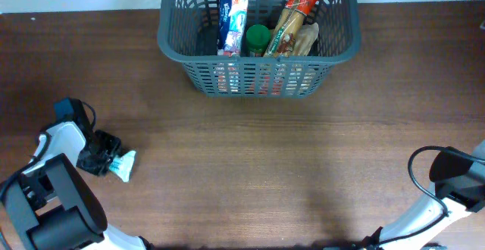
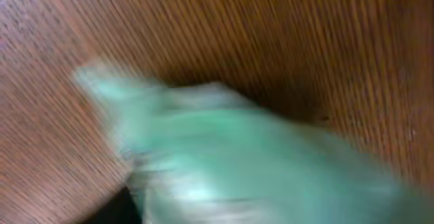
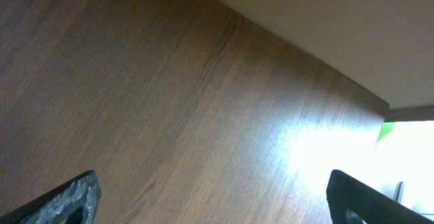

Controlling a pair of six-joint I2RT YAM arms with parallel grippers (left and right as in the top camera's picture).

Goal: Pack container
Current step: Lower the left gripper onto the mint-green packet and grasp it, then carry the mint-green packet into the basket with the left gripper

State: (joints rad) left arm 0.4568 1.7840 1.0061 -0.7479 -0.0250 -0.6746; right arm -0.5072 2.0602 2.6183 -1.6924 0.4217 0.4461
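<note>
Here the container (image 1: 258, 77) sits mouth-up, seemingly longest left-to-right; right jaws spread, left jaws partly open.

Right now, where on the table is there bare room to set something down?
Bare wood spans the table between the basket, the left gripper by a mint-green packet, and the right arm. Crowded: inside the basket, with toothpaste box, green-capped bottle, snack packet.

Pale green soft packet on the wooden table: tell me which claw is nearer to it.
Left. The left claw is right at the pale green soft packet; the right claw hangs over the bare wooden table, far across from it.
</note>
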